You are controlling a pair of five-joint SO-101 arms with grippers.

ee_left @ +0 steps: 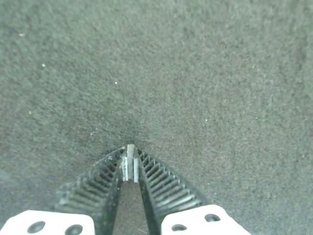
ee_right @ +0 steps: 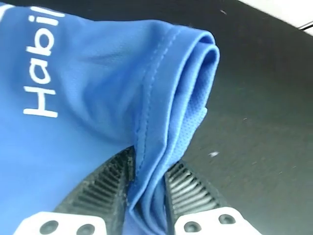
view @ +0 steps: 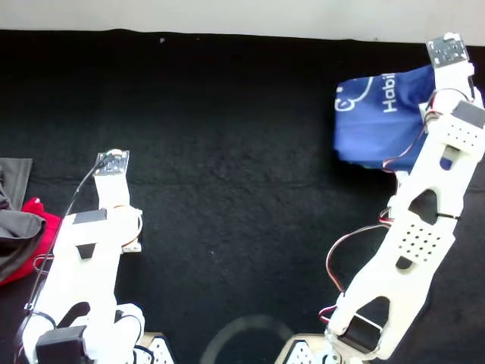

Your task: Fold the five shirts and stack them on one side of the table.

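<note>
My right claw is clenched on the blue shirt; a doubled, stitched edge runs up between my jaws. I judge that I hold it by that folded edge so the layers stay together while I set it at the far right of the table, which is likely the stacking side. From the claw the rest of the shirt spreads away toward the table's middle. From above it sits folded in the far right corner, just beside my right wrist, and I think it is partly lifted rather than flat. My left claw is closed on nothing, tips touching, low over bare table at the near left, parked clear, I'd say. Beside that arm, at the left edge, a red shirt and a grey shirt lie heaped, unfolded.
</note>
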